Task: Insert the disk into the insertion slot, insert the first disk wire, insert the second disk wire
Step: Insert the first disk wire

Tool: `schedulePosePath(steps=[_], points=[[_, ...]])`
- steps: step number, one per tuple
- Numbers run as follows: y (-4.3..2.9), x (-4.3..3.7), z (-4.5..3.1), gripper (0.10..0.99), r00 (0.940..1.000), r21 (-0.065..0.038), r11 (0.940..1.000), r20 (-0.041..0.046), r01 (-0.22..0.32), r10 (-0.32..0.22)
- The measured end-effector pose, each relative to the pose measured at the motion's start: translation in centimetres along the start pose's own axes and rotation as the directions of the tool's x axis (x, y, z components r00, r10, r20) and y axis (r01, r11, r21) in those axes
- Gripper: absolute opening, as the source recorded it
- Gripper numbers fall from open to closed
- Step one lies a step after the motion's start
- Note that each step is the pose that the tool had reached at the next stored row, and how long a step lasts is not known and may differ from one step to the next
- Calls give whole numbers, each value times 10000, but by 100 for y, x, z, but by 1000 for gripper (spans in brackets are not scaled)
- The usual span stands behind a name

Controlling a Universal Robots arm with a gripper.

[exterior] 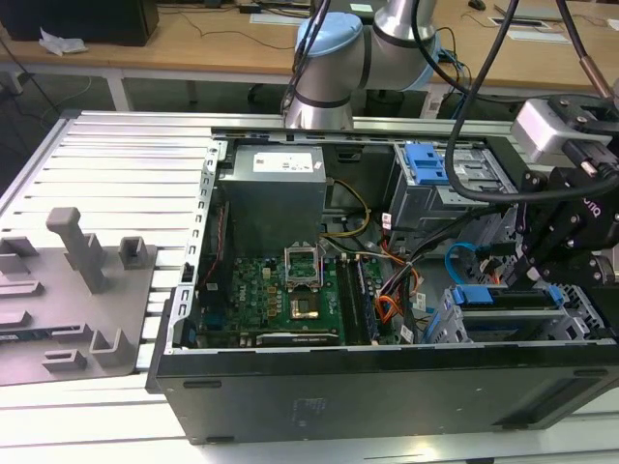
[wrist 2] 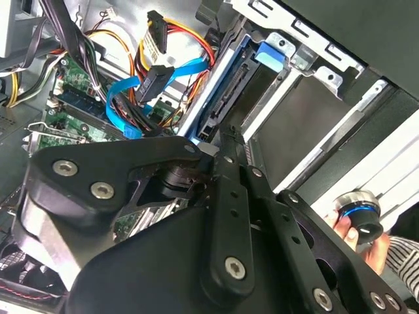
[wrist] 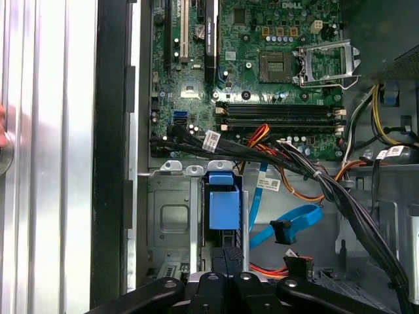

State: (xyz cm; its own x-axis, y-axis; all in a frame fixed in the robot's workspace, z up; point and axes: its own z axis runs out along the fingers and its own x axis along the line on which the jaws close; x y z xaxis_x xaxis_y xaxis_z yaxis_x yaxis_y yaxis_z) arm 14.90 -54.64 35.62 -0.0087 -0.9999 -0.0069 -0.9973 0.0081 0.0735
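The disk sits in the insertion slot (wrist: 171, 219), its blue front bar (wrist: 224, 203) towards the motherboard and its blue carrier edge (wrist 2: 226, 91) lying between the metal walls. My gripper (wrist: 228, 256) is shut, its fingertips (wrist 2: 226, 136) pressed together at the disk's rear end, with nothing held between them. In the exterior view the gripper (exterior: 530, 275) hangs over the disk (exterior: 493, 295) at the case's right. The second disk wire (wrist: 291, 222) loops loose beside the slot, with its dark plug (wrist 2: 154, 82) free. The first disk wire (wrist 2: 157, 33) also hangs unplugged nearby.
The open computer case (exterior: 387, 387) lies on a slatted metal table (exterior: 106, 164). A taller grey cage with a blue latch (exterior: 426, 164) stands behind the slot. Black cable bundles (wrist: 340, 196) cross near the slot. A hand holding a knob (wrist 2: 357, 219) is beside the case.
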Motion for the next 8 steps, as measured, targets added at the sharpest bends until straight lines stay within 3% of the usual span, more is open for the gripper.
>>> schedulePosePath(steps=[2,5,8], points=[[-54,-1,-6,106,10000,-1,10000,-4,0,0],[-59,-2,-21,106,10000,0,10000,-16,-3,3],[-54,-7,-84,106,10000,-1,10000,-16,-2,2]])
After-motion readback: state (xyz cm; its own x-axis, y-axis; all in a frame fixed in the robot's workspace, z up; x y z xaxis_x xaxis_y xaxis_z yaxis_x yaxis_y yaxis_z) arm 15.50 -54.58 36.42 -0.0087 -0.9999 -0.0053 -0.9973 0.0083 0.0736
